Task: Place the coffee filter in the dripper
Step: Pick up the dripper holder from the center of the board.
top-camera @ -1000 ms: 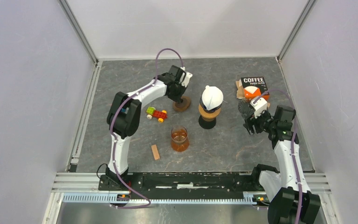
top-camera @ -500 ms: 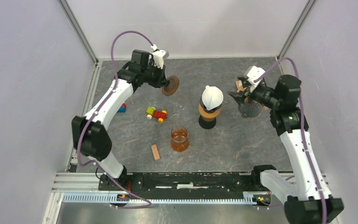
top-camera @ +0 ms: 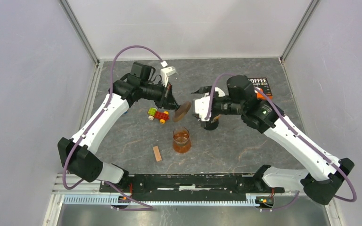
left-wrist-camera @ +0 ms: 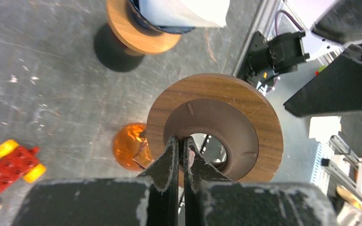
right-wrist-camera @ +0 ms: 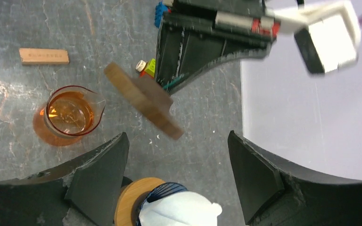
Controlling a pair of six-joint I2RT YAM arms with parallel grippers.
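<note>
One wooden ring (left-wrist-camera: 217, 125) is pinched aloft beside the dripper (right-wrist-camera: 133, 198) by the left gripper (left-wrist-camera: 181, 141), likely to hand it over, while the right gripper (right-wrist-camera: 175, 141) is held spread above the coffee filter (right-wrist-camera: 184, 213) capping that dripper, seemingly ready to take the ring.

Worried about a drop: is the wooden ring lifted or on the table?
Lifted, tilted: the left gripper pinches the wooden ring by its rim, above the table.

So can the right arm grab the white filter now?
Probably yes: the right gripper hangs open by the filter, nothing between them. The left gripper holds its wooden ring out in front of the right one.
</note>
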